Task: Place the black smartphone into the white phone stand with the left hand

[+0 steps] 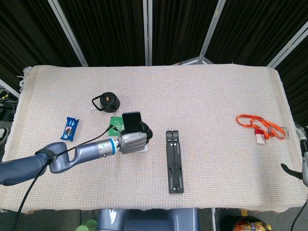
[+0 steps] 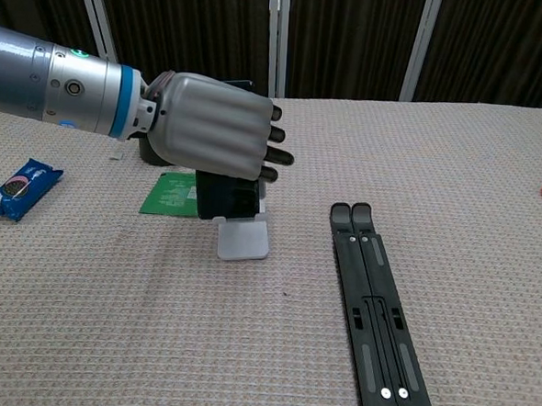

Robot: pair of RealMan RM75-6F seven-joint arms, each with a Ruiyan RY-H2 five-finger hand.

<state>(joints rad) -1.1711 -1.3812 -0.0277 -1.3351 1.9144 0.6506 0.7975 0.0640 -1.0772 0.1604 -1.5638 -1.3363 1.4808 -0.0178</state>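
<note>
My silver left hand is wrapped around the flat black smartphone, seating it on the small white plastic phone stand left of the table's centre, so I judge release comes next: loosen my fingers without tipping it.

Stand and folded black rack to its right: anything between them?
Nothing: bare cloth between the stand and the rack, clearest in the chest view.

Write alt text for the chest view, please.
The robot's left hand holds a black smartphone on a white phone stand on a woven tablecloth. A folded black laptop stand lies to the right; a green card and blue snack packet lie left.
</note>
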